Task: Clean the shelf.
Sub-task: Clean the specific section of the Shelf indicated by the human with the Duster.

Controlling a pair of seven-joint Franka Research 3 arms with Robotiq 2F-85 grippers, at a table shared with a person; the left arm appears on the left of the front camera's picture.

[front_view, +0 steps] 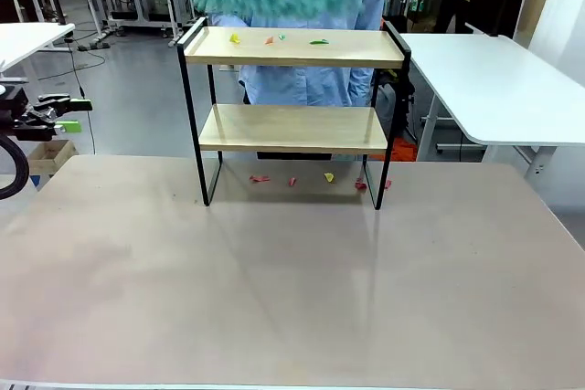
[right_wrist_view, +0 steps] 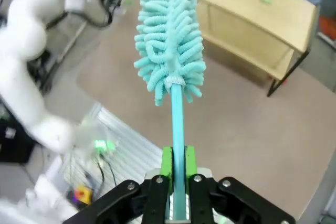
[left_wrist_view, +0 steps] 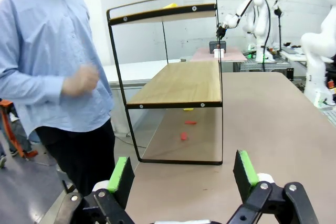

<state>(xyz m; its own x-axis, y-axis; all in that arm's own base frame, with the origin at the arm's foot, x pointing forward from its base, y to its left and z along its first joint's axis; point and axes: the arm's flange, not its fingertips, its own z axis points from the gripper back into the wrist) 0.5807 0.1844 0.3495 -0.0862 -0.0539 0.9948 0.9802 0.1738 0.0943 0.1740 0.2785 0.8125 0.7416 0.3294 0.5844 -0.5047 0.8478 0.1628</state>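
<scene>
Table point(right_wrist_view: 236, 129) carries shelf point(right_wrist_view: 252, 19) beyond right gripper point(right_wrist_view: 177, 182) clamping duster point(right_wrist_view: 169, 40).

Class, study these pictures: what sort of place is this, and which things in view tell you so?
Probably a robotics lab: the white left arm, the right tool clamping a duster near a shelf, and plain white desks on a grey floor.
</scene>
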